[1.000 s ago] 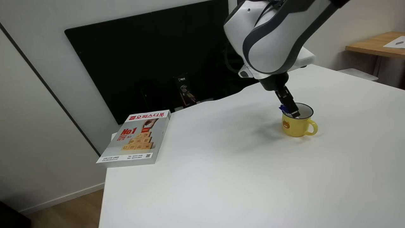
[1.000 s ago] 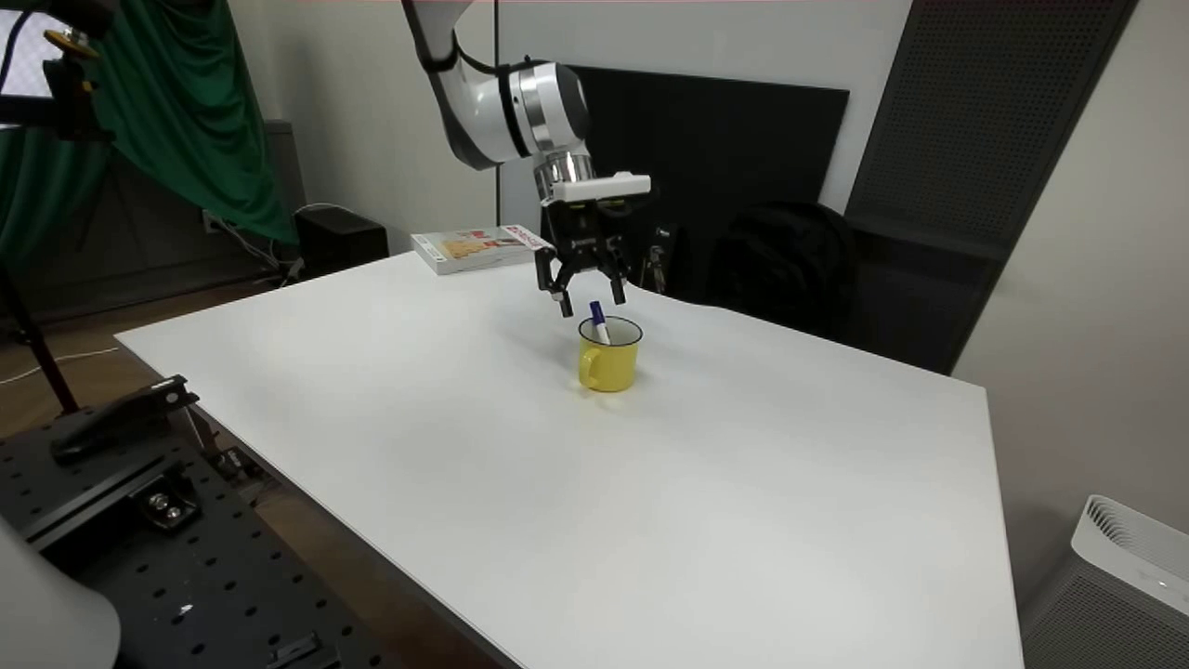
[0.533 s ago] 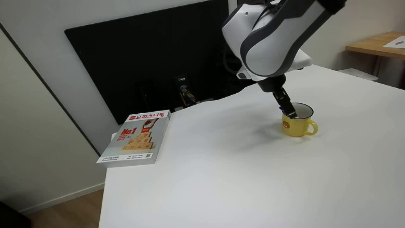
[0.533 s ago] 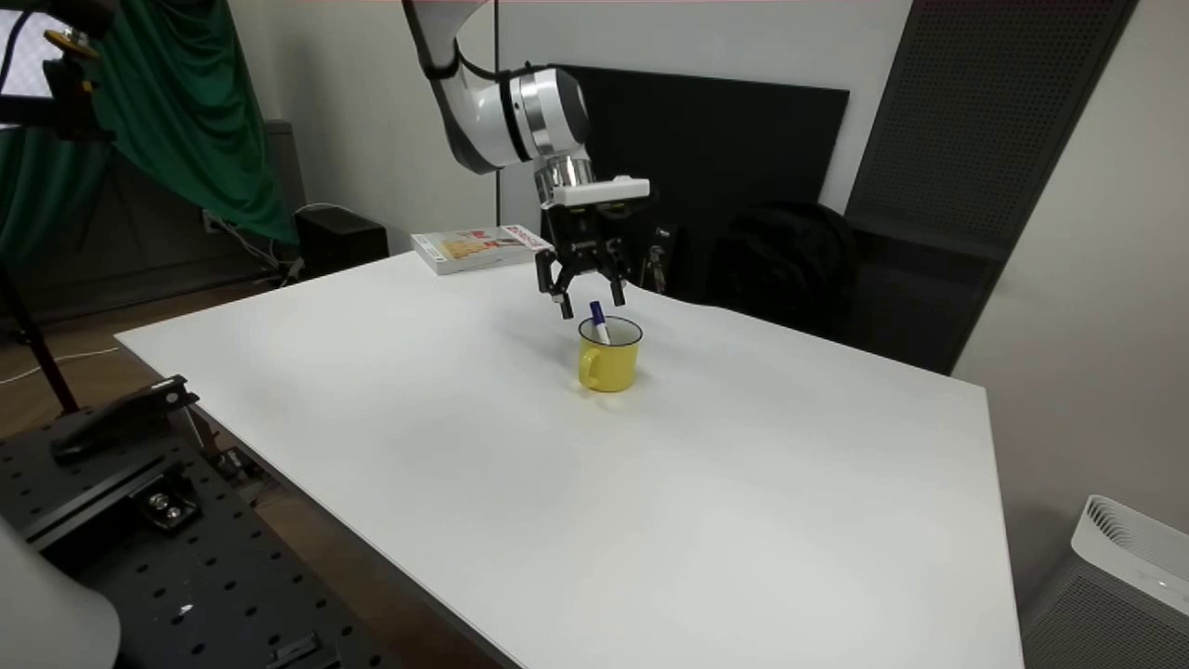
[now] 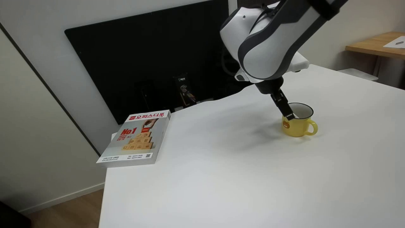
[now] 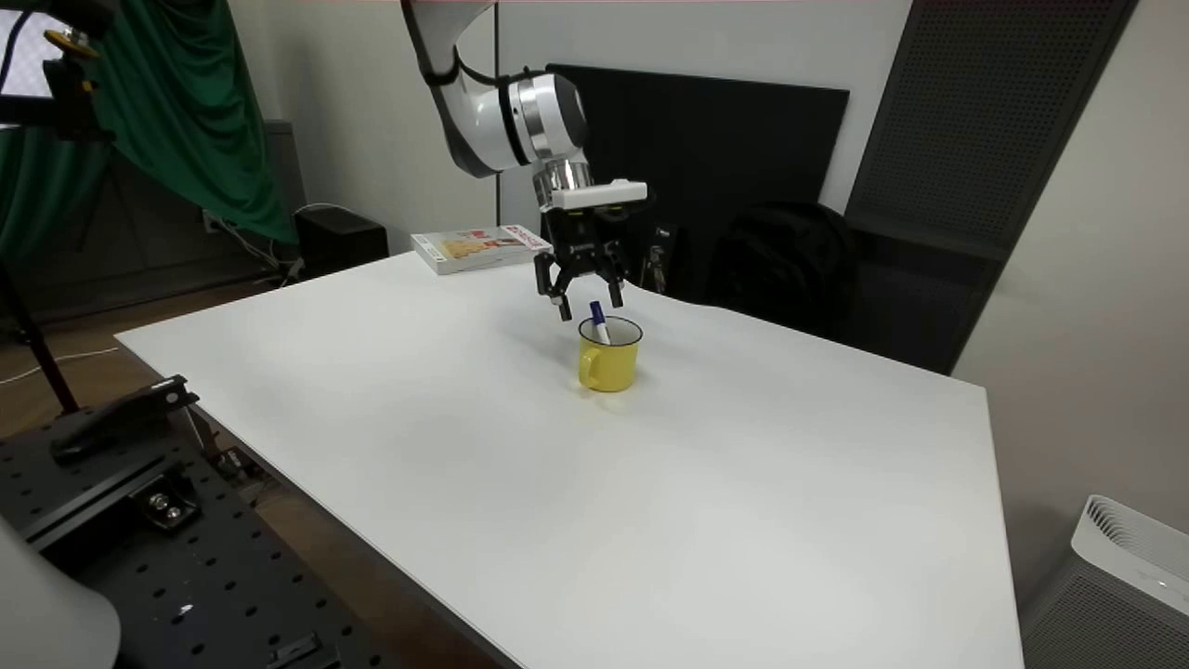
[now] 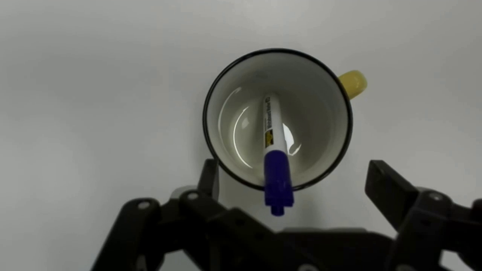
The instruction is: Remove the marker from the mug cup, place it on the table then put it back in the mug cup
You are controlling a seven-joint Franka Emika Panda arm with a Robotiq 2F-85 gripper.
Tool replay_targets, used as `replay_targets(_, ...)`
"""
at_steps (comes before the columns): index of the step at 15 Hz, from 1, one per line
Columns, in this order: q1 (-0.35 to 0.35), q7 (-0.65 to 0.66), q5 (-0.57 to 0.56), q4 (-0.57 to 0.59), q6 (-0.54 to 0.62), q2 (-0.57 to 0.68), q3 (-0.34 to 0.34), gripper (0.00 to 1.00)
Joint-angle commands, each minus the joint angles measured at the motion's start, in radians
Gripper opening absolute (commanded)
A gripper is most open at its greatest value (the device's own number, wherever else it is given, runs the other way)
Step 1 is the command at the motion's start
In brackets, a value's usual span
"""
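The yellow mug cup (image 5: 296, 129) with white inside and dark rim stands upright on the white table (image 6: 697, 520). Inside it leans the marker (image 7: 276, 146), its blue cap propped on the rim and sticking out, its white body reaching down to the mug's bottom. My gripper (image 6: 591, 305) is open just above the mug on the cap's side. In the wrist view the fingers (image 7: 388, 192) stand wide on either side of the cap, apart from it; the cap lies nearer the left finger. In an exterior view a finger (image 5: 286, 111) hides the cap.
A thick catalogue (image 5: 136, 136) lies at the table's edge, also seen behind the arm as a book (image 6: 478, 249). The mug's handle (image 7: 353, 83) points away to one side. A dark panel (image 5: 152, 57) stands behind the table.
The gripper has sunk a little and shifted slightly, left in one exterior view. In an exterior view its finger has come to cover the blue cap. Mug and marker stay put.
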Motion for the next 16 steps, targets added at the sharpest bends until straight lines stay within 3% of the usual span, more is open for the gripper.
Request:
replay_targets(1,0.015,0.011,0.005,0.056,-0.030,0.032,-0.011,0.73)
replay_targets(11,0.031,0.024,-0.007,0.069,-0.052,0.027,-0.027,0.05)
replay_targets(12,0.033,0.027,-0.009,0.074,-0.058,0.026,-0.029,0.01)
replay_targets(16,0.041,0.039,-0.011,0.110,-0.079,0.010,-0.041,0.05)
